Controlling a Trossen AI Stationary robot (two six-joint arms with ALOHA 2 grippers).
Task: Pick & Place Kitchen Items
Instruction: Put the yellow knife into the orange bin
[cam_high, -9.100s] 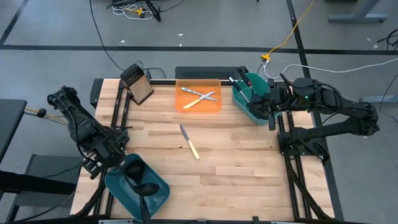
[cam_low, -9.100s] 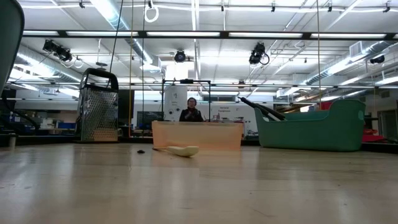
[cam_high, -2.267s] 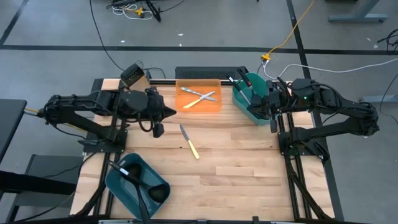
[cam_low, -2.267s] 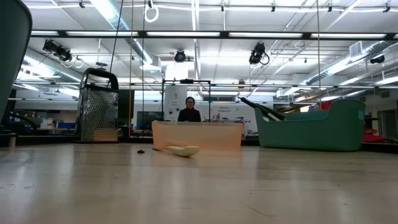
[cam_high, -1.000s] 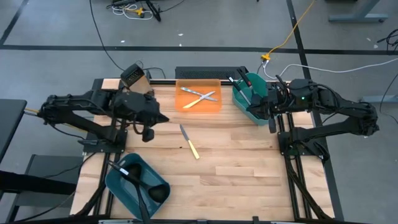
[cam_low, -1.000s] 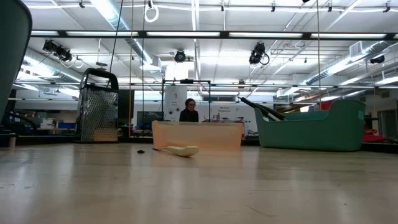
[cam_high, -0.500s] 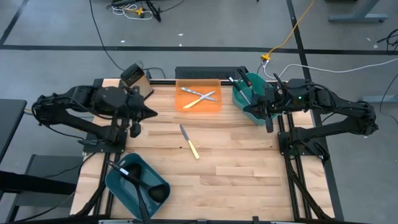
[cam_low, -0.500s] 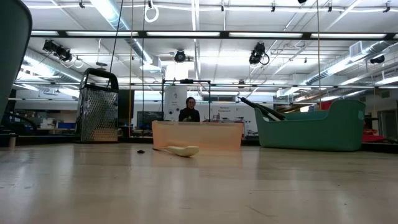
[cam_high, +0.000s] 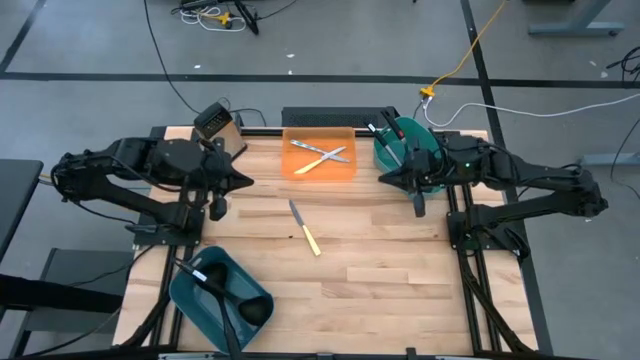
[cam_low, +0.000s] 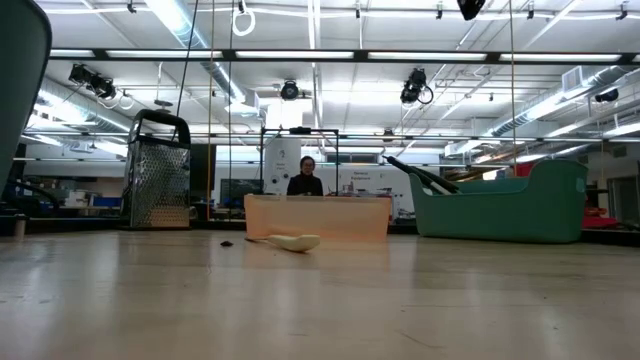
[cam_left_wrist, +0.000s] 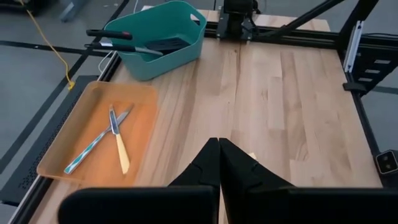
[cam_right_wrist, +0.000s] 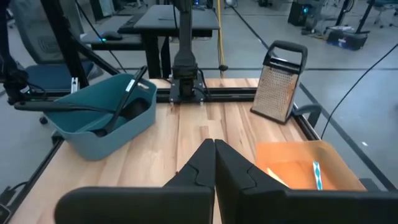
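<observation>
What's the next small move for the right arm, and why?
Probably carry the right gripper toward the yellow-handled knife on the bare table and open its fingers above it. The gripper is shut and empty beside the teal bin, and the knife is the only loose utensil outside a bin or the orange tray. The left gripper, also shut, is about as near, so either could go.

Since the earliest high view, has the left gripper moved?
Yes. The left gripper went from the near teal bin to beside the grater.

Yellow-handled knife (cam_high: 304, 228) flat mid-table; two crossed cutlery pieces (cam_high: 321, 156) on tray.
</observation>
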